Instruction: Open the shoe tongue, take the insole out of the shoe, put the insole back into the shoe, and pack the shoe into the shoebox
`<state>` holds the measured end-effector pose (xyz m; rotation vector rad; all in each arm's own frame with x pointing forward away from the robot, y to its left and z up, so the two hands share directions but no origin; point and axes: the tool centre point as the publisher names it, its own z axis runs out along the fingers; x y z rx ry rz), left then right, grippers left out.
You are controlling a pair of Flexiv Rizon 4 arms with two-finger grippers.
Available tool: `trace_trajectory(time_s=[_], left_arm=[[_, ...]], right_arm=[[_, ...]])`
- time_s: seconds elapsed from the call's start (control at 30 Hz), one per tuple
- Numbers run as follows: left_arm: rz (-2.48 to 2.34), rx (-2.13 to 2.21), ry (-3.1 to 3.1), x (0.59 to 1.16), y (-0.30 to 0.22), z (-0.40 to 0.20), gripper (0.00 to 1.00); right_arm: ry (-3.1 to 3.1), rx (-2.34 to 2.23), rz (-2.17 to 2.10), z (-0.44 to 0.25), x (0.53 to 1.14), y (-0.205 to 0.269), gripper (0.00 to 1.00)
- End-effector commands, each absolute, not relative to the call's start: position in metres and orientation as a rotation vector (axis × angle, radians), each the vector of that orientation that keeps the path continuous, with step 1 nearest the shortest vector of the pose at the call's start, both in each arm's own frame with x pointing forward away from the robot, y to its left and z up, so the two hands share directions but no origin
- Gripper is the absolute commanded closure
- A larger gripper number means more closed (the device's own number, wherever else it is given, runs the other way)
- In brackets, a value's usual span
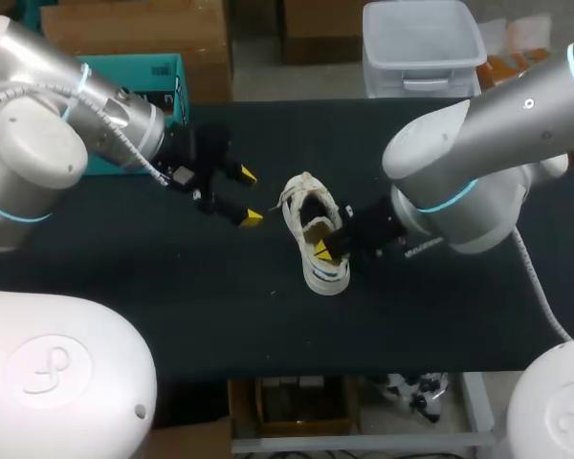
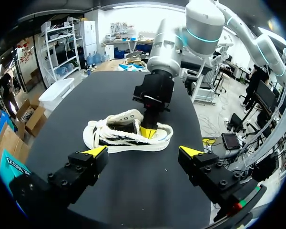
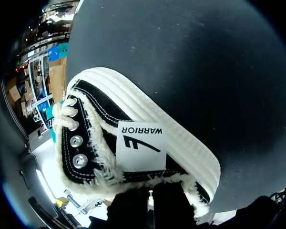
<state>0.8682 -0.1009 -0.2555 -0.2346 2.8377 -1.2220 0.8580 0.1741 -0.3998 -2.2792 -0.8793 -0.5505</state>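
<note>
Left gripper [image 1: 248,196] hung spread wide over the black table [image 1: 172,316]. At its three o'clock sat the white-and-black shoe [image 1: 311,215], near mid-table. Right gripper [image 1: 327,251] came in from between two and three o'clock, a yellow tip inside the shoe's opening. Pinching or not, couldn't tell.

Dark tabletop [image 1: 172,316] in front of me. One black shoe [image 1: 327,275] with white sole and laces lies on it, near the middle.
</note>
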Motion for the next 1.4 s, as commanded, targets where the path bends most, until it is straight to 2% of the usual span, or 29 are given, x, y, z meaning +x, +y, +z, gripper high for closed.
trace_trajectory(time_s=[0.03, 0.57, 1.4], left_arm=[[-1.223, -0.236, 2.834, 0.867, -0.101, -0.255, 0.0], [-1.223, -0.236, 2.834, 0.867, -0.101, -0.255, 0.0], [-1.223, -0.236, 2.834, 0.867, -0.101, -0.255, 0.0]], right_arm=[[-0.886, -2.392, -0.565, -0.404, 0.846, 0.178, 1.0], [-0.959, -2.451, -0.68, -0.365, 0.829, 0.18, 1.0], [-0.879, -2.593, -0.531, -0.422, 0.837, 0.184, 1.0]])
